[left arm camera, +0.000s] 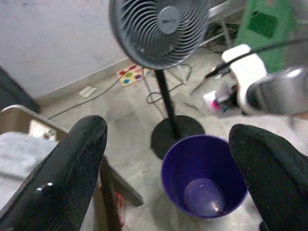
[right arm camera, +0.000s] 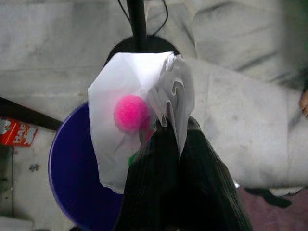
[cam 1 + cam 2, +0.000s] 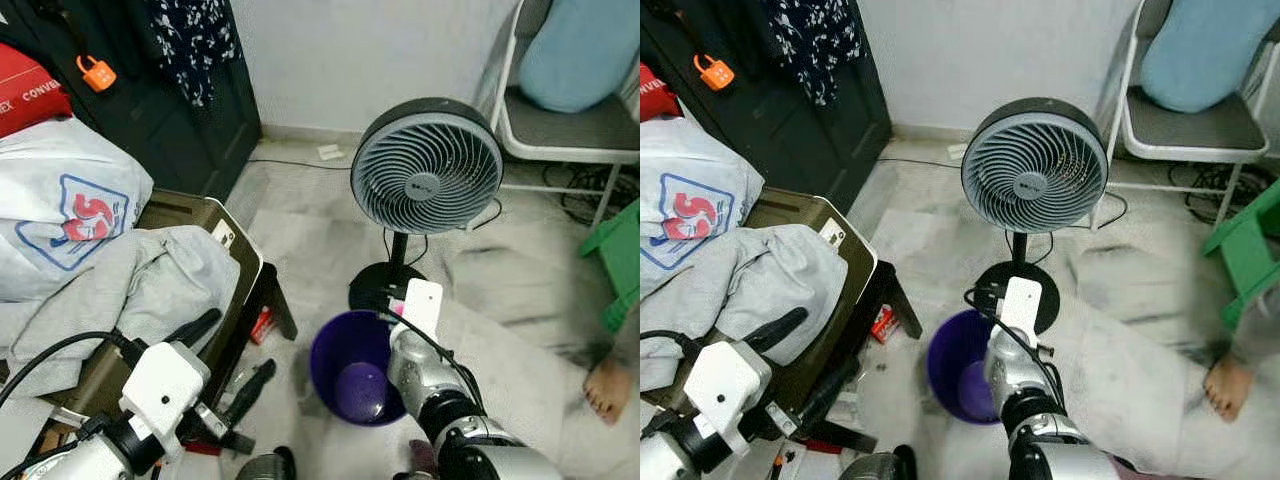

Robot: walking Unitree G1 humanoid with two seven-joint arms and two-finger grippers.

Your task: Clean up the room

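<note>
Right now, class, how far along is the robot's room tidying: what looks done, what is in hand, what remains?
Done: nothing obvious; the purple bin looks empty inside. In hand: the right gripper is shut on a white wrapper with something pink in it, above the bin. The left gripper is open. Left: dropping the wrapper, then the grey clothes and the small red packet on the floor.

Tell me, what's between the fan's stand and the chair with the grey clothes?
The purple bin on the floor, and a small red packet by the chair leg, seen from the head views.
</note>
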